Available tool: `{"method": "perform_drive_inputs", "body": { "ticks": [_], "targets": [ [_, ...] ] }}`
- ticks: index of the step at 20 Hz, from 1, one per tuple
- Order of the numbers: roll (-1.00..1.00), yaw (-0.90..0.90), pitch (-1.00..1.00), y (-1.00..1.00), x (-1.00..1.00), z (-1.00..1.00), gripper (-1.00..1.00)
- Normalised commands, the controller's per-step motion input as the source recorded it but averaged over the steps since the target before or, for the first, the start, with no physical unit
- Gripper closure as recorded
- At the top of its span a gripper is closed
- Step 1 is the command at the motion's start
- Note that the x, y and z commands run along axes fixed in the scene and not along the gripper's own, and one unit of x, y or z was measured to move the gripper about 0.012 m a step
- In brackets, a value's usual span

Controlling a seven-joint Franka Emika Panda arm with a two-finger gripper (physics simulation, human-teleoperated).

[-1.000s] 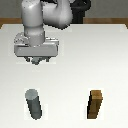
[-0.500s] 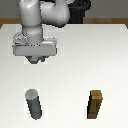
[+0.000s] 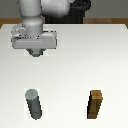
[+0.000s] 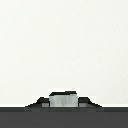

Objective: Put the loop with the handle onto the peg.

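The peg [image 3: 33,104] is an upright grey cylinder on the white table, near the front on the exterior view's left. My gripper [image 3: 36,52] hangs above the table well behind the peg, roughly in line with it. In the wrist view a small grey metal piece [image 4: 63,100] sits between the dark fingers [image 4: 42,100] of the gripper [image 4: 63,98]; it looks like the loop with the handle, held by the shut gripper. Its ring part is hidden, and in the exterior view the loop is too small to make out under the hand.
A brown wooden square-sided block [image 3: 96,105] stands upright near the front on the exterior view's right, level with the peg. The white table [image 3: 75,70] spreads between the gripper and both uprights. The robot's dark base is at the back.
The hand has shifted toward the exterior view's left and risen slightly. The peg and the brown block have not moved.
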Motion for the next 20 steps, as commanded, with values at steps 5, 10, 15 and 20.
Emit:
{"method": "perform_drive_inputs", "body": {
  "ticks": [5,10,15,20],
  "targets": [
    [0.00,0.00,0.00,0.00,0.00,1.00,1.00],
    [0.00,-0.03,0.00,0.00,0.00,0.40,1.00],
    [0.00,-0.89,0.00,0.00,0.00,0.00,1.00],
    [0.00,-0.87,0.00,0.00,0.00,0.00,1.00]
  ]
}}
